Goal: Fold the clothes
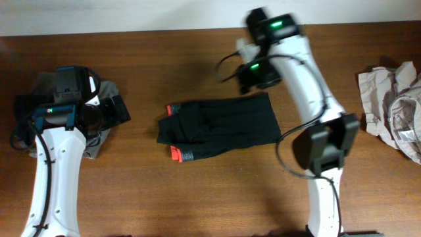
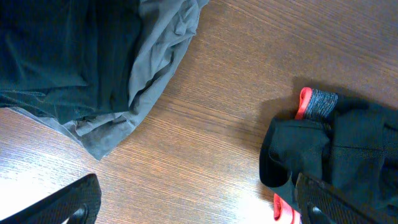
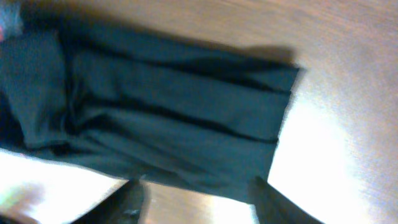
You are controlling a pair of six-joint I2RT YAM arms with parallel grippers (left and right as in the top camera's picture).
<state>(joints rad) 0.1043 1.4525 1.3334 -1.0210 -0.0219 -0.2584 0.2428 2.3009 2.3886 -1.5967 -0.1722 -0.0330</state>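
Observation:
The black leggings (image 1: 220,128) lie folded into a compact rectangle at the table's middle, with grey and red-orange waistband bits at their left end. In the left wrist view they (image 2: 348,149) show at the right, in the right wrist view (image 3: 161,112) as a black slab. My left gripper (image 1: 122,108) is open and empty, left of the leggings, above a grey and black garment pile (image 1: 72,112); its fingers (image 2: 199,205) frame bare wood. My right gripper (image 1: 247,76) is half open, closing and empty just beyond the leggings' far right corner (image 3: 199,202).
A crumpled beige garment heap (image 1: 395,108) sits at the table's right edge. The grey and dark pile (image 2: 93,68) fills the left wrist view's upper left. Brown wood table (image 1: 197,191); white wall beyond the far edge.

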